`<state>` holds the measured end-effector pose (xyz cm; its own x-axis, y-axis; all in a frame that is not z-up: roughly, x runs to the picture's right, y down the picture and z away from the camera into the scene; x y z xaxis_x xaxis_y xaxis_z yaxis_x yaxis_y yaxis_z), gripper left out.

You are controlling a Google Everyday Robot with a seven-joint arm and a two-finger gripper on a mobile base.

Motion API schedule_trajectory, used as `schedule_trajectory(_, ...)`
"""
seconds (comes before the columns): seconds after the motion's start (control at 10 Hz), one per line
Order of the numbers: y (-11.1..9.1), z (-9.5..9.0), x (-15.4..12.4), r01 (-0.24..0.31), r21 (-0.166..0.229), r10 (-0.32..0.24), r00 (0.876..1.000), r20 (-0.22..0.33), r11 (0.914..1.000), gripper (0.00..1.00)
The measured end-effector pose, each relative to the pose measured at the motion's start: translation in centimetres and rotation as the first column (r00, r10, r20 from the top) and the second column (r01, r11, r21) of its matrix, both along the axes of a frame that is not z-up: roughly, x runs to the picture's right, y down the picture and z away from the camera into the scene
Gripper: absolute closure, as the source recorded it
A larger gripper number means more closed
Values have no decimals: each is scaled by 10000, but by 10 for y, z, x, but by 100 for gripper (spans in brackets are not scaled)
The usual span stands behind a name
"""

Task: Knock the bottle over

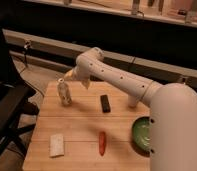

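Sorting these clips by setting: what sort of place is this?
Probably an office or lab area: a wooden table beside a black office chair, a long counter behind. The gripper hovers by the bottle.

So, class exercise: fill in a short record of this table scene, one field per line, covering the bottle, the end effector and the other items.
bottle: upright, far left of the wooden table
end effector: just above and right of the bottle
black bar: table centre
orange-red item: near front edge
white pad: front left
green bowl: right side
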<state>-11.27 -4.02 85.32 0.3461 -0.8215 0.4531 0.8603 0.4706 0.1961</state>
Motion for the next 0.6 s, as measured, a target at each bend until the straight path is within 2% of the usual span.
schedule_trajectory(0.4, 1, 2, -9, 208, 42, -209, 9997, 156, 9998, 20)
schedule_trajectory(0.6, 2, 1, -23, 352, 59, -354, 9989, 309, 9994, 20)
